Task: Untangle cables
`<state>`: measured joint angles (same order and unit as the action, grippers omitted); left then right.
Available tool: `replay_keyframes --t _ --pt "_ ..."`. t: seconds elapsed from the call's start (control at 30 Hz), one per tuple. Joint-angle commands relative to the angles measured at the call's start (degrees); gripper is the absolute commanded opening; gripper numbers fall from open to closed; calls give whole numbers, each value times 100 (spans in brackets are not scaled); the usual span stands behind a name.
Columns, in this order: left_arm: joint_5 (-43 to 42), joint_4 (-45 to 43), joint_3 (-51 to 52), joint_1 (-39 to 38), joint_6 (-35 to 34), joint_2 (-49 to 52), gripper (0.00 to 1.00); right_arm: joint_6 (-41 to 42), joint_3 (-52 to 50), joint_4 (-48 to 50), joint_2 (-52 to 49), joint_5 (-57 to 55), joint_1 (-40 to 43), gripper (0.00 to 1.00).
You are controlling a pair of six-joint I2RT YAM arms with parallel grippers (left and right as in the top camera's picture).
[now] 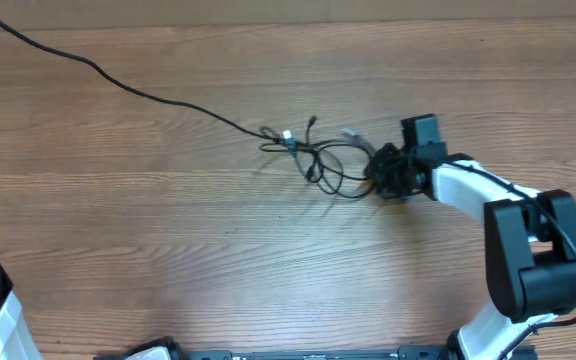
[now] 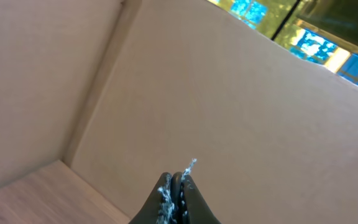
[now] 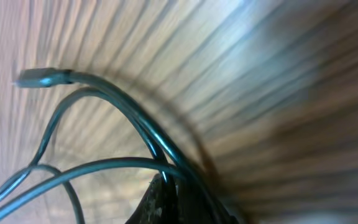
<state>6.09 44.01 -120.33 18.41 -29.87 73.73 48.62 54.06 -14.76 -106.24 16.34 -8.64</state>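
Right wrist view shows the right tool (image 3: 165, 193) closed tight. Its two fingers pinch the cables (image 3: 104, 106) right at the tips. Thin dark cords bend out of the pinch in big loops. One cord ends in a small silver plug (image 3: 39, 78) that lies on the wooden worktop (image 3: 260, 74).

From overhead, the right tool (image 1: 380, 172) sits at the right edge of the cables (image 1: 323, 160). They lie in a small tangled bunch near the middle of the worktop. One long cord (image 1: 118, 78) runs from the bunch away to the far left corner.

The left tool (image 2: 178, 186) shows only in the left wrist view. Its fingers are pressed together with the long cord between them. It points at a plain cardboard wall (image 2: 197, 93).
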Motion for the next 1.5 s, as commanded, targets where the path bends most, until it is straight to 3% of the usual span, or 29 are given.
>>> replay_keyframes --t 0.0,0.13,0.37,0.7,1.07,1.3,1.47 --pt "-297 -131 -114 372 -317 26 4 109 -44 -48 -61 -627 431 4" --pt "-739 -142 -111 643 -533 68 4 107 -44 -162 -61 -852 920 4" --pt "-780 -94 -111 682 -544 195 4 107 -44 -695 -61 -1788 1864 4" --pt "-807 136 -111 680 -544 501 4 387 -44 -1145 -61 -1755 3040 4" --pt "-1060 761 -94 678 -544 745 4 363 -50 -1189 -61 -1513 2997 4" --pt "-1202 2146 -90 669 -501 1154 4 363 -50 -1237 -61 -459 2708 4" --pt "-1211 3303 -90 669 -503 1849 4 341 -50 -1322 -61 -407 2387 7"
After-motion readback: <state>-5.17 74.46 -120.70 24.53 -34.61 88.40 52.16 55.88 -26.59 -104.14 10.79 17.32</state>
